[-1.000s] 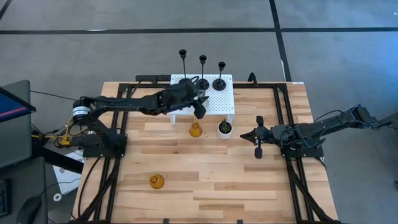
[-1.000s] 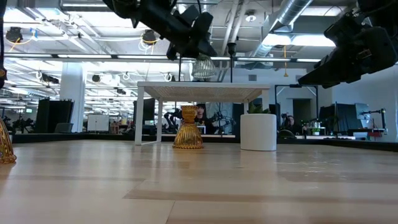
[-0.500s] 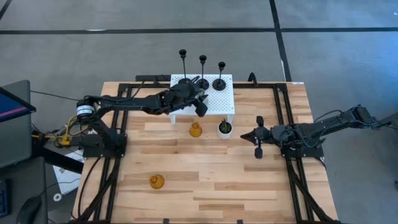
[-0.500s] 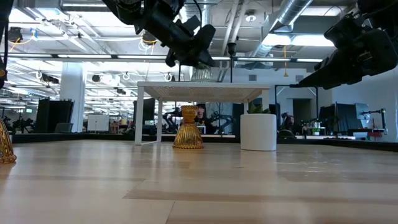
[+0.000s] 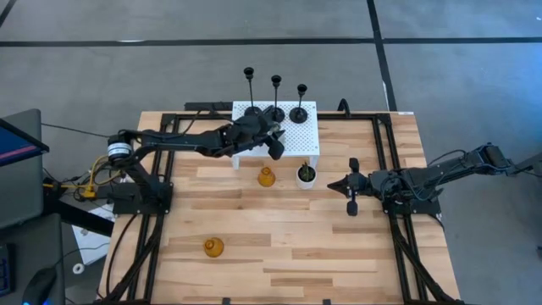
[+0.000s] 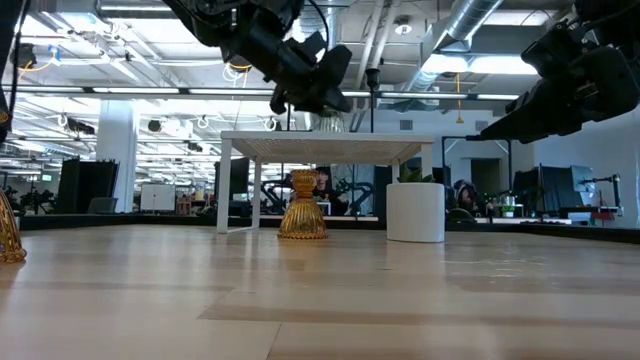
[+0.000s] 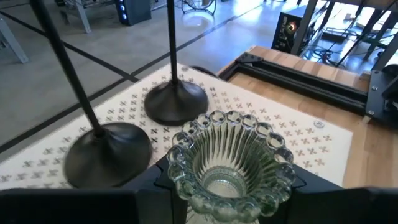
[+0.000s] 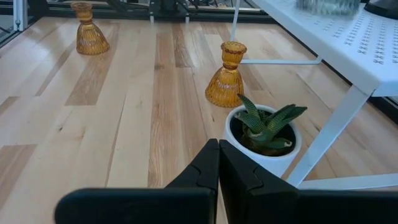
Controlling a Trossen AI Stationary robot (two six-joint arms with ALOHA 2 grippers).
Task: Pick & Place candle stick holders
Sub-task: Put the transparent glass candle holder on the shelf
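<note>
The left gripper is closed on the pale grey glass holder, held upright between its fingers over the white perforated stand; in the low view the glass hangs just above the stand's top, and whether it touches cannot be told. In the left wrist view two black holder bases sit on the stand just beyond the glass, the nearer base beside it and the second base farther back. Three black thin-stemmed holders stand in a row along the stand's far edge: the tallest holder, the middle holder and the shortest holder. One amber glass holder stands upright on the wooden table just in front of the stand, next to the small white pot with a green plant. The other amber glass holder stands well apart, towards the table's near left. The right gripper waits over the table's right side, to the right of the pot, with its fingers pressed together and nothing between them.
</note>
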